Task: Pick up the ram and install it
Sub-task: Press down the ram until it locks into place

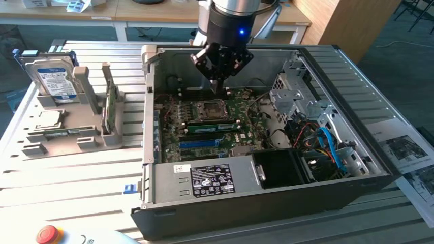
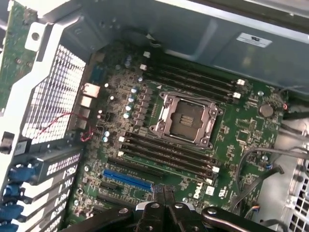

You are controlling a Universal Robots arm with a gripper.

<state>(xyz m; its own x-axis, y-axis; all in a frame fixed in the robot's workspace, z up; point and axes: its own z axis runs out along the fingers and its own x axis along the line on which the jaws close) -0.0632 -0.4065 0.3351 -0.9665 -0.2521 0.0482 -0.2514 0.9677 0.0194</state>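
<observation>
Our tool [image 1: 218, 76] hangs inside the open computer case [image 1: 366, 168] above the motherboard [image 1: 224, 119], fingers pressed together and pinching nothing. The ram [image 1: 111, 104] stands upright in the grey holder [image 1: 81, 137] on the worktop [image 1: 68, 188], so pickup and installation both remain.

The motherboard [image 1: 213, 122] is green with one blue slot strip [image 2: 126, 179]. The gripper [image 1: 218, 84] is black. The hard drive [image 1: 54, 76] is silver with a blue label.

table: slatted metal top [image 1: 74, 168] lying throughout | desks: pale wood [image 1: 156, 12] standing at 12 o'clock | floor: grey [image 1: 400, 56] showing at 2 o'clock
</observation>
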